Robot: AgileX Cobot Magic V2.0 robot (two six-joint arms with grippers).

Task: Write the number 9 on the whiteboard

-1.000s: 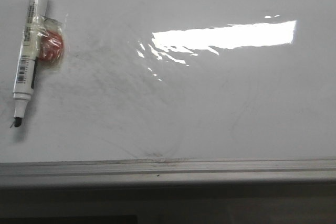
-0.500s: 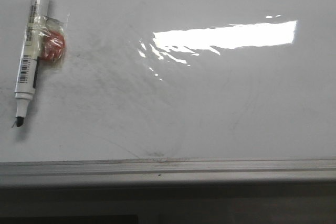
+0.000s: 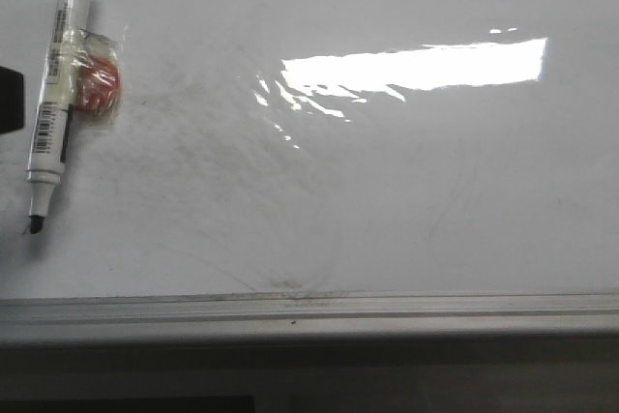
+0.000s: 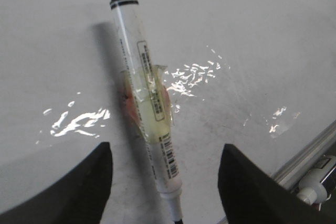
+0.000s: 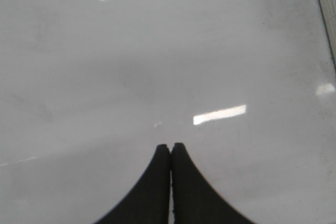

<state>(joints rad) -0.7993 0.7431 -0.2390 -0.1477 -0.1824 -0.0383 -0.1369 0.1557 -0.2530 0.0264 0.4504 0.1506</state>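
- One large glossy white whiteboard (image 3: 406, 220) with a silver-grey metal frame edge, lying flat.
- One white marker pen (image 3: 56, 84) with a black end and a barcode label, resting on the board.
- One red-orange lump (image 3: 97, 84) under clear tape, stuck to the pen's side.
- Two black grippers: the left one (image 4: 165, 182), fingers spread; the right one (image 5: 171, 153), fingers pressed together.
- Zero drawn digits on the board.
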